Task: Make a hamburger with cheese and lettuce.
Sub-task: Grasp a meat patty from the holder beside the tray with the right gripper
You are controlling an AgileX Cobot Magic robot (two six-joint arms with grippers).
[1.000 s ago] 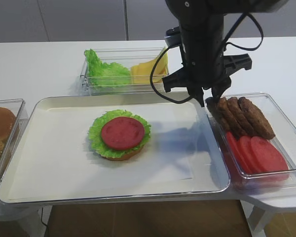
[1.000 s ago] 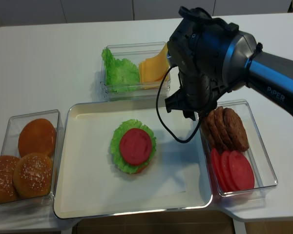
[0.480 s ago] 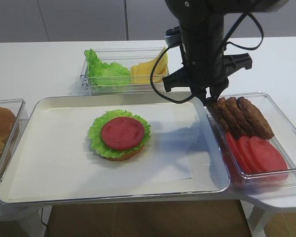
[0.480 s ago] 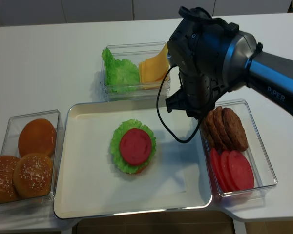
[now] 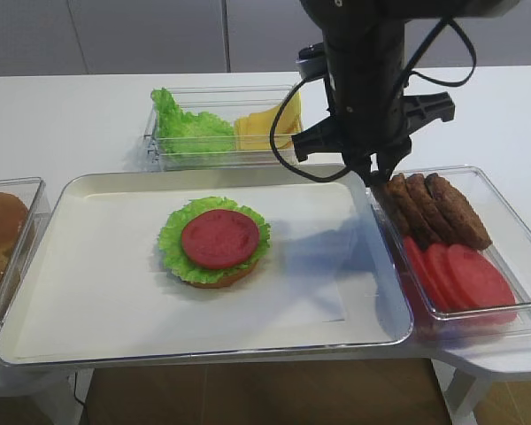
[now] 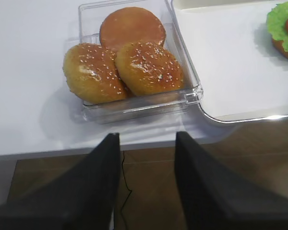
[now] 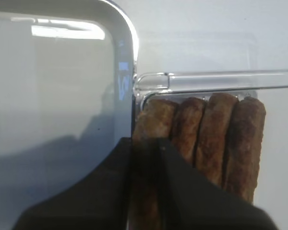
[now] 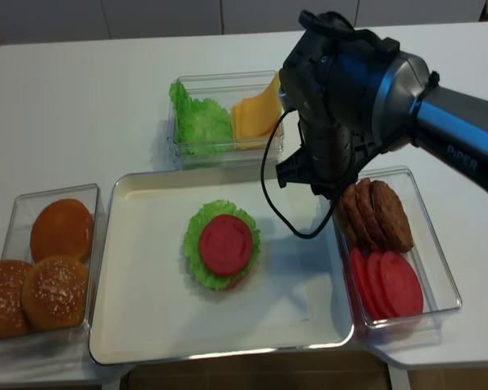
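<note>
— Black right fingers (image 7: pixel 156 191)?
— Clenched on leftmost brown patty (image 7: pixel 151 143) in clear bin (image 5: pixel 513 212).
— Hamburger (image 5: pixel 214 241)?
— Mid-tray (image 5: pixel 88 292), tomato-topped, on lettuce.
— Left fingers (image 6: pixel 146 187)?
— Parted, beyond tabletop (image 6: pixel 29 57) edge.

White tabletop in front of pale panelled walls, as I see it from here.
I see a smooth white tabletop (image 8: pixel 81 106) under even, soft light, with pale grey wall panels (image 5: pixel 142 35) split by thin vertical seams behind it. Below the tabletop's front edge I make out a brown wood-toned floor (image 6: pixel 149 191).
</note>
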